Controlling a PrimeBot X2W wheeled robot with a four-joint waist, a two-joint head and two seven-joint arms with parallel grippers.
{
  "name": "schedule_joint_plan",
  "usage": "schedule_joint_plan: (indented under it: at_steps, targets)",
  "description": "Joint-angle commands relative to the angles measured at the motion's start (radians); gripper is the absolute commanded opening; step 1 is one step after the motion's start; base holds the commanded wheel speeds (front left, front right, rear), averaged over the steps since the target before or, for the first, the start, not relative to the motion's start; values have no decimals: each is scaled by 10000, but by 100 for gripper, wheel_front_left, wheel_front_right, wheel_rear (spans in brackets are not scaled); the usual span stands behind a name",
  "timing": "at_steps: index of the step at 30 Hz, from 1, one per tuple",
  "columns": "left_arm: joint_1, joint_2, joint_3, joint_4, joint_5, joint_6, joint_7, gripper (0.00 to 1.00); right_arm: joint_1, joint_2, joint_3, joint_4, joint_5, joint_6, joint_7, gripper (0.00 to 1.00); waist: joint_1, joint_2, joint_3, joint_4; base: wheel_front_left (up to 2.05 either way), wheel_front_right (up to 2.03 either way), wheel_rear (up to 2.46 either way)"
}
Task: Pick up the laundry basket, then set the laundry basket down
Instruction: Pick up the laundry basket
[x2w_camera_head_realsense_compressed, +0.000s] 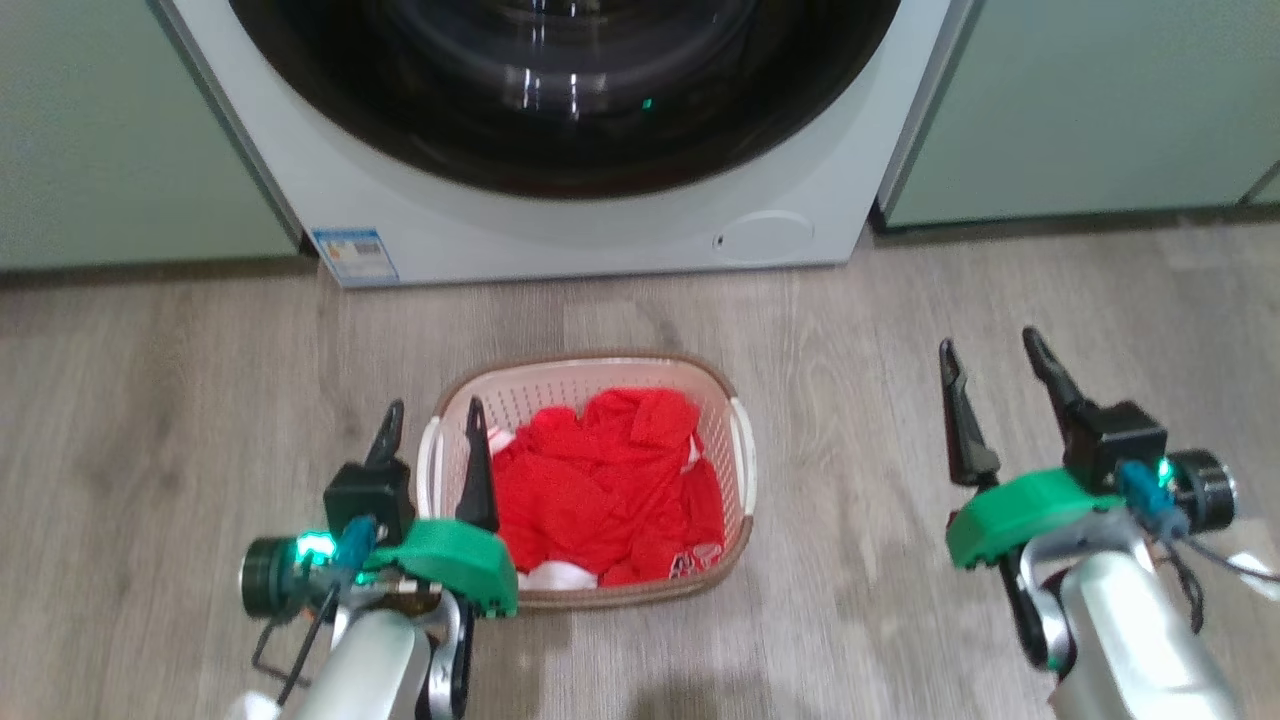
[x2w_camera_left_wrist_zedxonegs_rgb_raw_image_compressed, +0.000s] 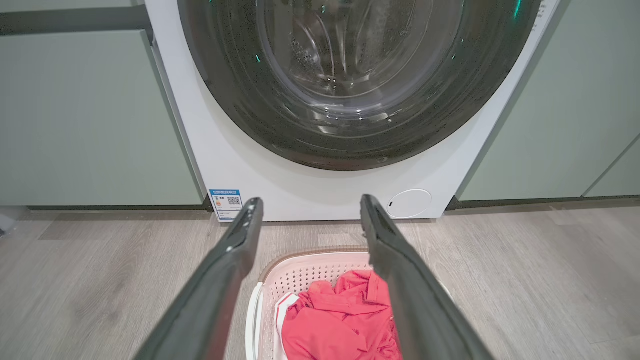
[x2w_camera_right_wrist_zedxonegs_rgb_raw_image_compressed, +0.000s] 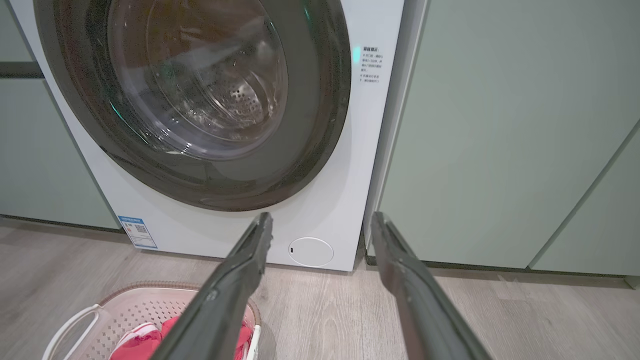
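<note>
The laundry basket (x2w_camera_head_realsense_compressed: 590, 375) stands on the wood floor in front of the washing machine, pale pink and perforated with a brown rim, red clothes heaped inside. My left gripper (x2w_camera_head_realsense_compressed: 432, 420) is open and points forward in the air, higher than the basket's left white handle (x2w_camera_head_realsense_compressed: 429, 455). In the left wrist view the basket (x2w_camera_left_wrist_zedxonegs_rgb_raw_image_compressed: 300, 272) lies below the spread fingers of that gripper (x2w_camera_left_wrist_zedxonegs_rgb_raw_image_compressed: 307, 210). My right gripper (x2w_camera_head_realsense_compressed: 990, 355) is open above bare floor, well to the right of the basket. The right wrist view shows the basket (x2w_camera_right_wrist_zedxonegs_rgb_raw_image_compressed: 120, 312) at lower left of the right gripper (x2w_camera_right_wrist_zedxonegs_rgb_raw_image_compressed: 320, 222).
A white front-loading washing machine (x2w_camera_head_realsense_compressed: 600, 225) with a dark round door stands just behind the basket. Pale green cabinet fronts (x2w_camera_head_realsense_compressed: 120, 130) flank it on both sides. Grey wood floor (x2w_camera_head_realsense_compressed: 850, 320) spreads around the basket.
</note>
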Motion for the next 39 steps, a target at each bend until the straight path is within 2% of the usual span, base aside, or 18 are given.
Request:
schedule_joint_plan:
  at_steps: [1, 8, 15, 27, 33, 39]
  targets:
    - [-632, -20, 226, -160, 65, 131, -97, 100, -496, -210, 244, -187, 110, 98, -120, 100, 0, 0, 519, 78, 0, 0, 0]
    - [-1908, -20, -166, 1020, -119, 426, -97, 100, -1344, -811, 429, 479, 712, 98, -120, 100, 0, 0, 1887, 171, 0, 0, 0]
    - [-3391, -20, -739, 2942, -690, 466, -97, 100, -2418, -1330, 1120, 1430, 1446, 98, 131, 100, 0, 0, 3239, 159, 0, 0, 0]
    - [-5429, -20, -1625, 6384, -1916, 365, -97, 100, -3861, -1388, 2768, 2852, 3149, 98, 846, 100, 0, 0, 4753, 111, 0, 0, 0]
    - [-6235, -20, -1993, 7341, -2426, 201, -97, 100, -4458, -1437, 3765, 3221, 3952, 98, 1293, 100, 0, 0, 5322, 207, 0, 0, 0]
    - [-6876, -20, -2499, 7856, -2865, 147, -91, 100, -5018, -1453, 4319, 3666, 4411, 98, 1524, 100, 0, 0, 5846, 373, 0, 0, 0]
